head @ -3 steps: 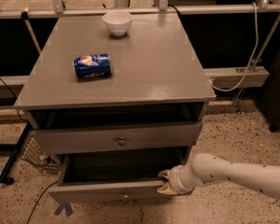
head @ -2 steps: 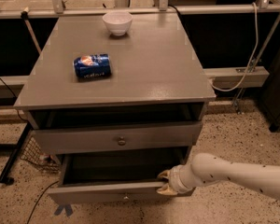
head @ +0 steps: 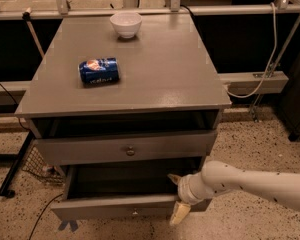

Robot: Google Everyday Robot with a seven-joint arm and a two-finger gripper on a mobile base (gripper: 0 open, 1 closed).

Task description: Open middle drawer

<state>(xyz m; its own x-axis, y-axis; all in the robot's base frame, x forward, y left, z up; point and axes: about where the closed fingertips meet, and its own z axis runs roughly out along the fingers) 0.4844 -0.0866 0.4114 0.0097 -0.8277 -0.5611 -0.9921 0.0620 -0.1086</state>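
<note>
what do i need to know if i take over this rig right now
Gripper: low at the right end of the middle drawer, with one finger inside the box and one in front of the front panel, wide open.
Middle drawer: pulled well out of the cabinet, its dark inside showing. The drawer above sits further in.
On top: a blue can lying on its side and a white bowl, both far from the gripper.
Done: the drawer looks open.
Left: probably only to draw the arm back.
</note>
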